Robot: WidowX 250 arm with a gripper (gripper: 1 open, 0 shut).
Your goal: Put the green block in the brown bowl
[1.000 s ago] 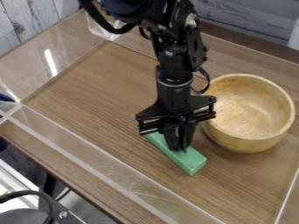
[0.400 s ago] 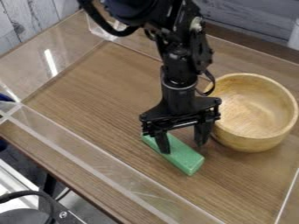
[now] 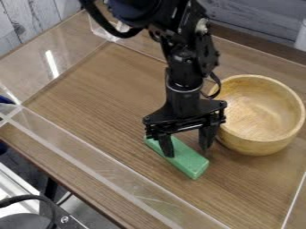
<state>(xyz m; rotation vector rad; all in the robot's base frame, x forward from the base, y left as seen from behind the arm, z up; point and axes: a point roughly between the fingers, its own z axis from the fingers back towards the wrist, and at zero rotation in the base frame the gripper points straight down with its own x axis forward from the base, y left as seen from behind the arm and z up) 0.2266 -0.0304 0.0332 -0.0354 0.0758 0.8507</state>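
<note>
Since a second ago your gripper (image 3: 183,136) is spreading wide, fingers now sitting released either side of the green block (image 3: 180,157), which is lying flat on the wooden table (image 3: 96,98), just left of the brown bowl (image 3: 253,114). You're looking lined up for grabbing it.

One green block (image 3: 185,161), one brown bowl (image 3: 255,114)

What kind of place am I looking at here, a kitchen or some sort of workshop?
Most likely a robot test bench, not a kitchen. A black robot arm stands over a wooden table fenced by clear plastic walls, and the only items are a green block and a wooden bowl.
</note>
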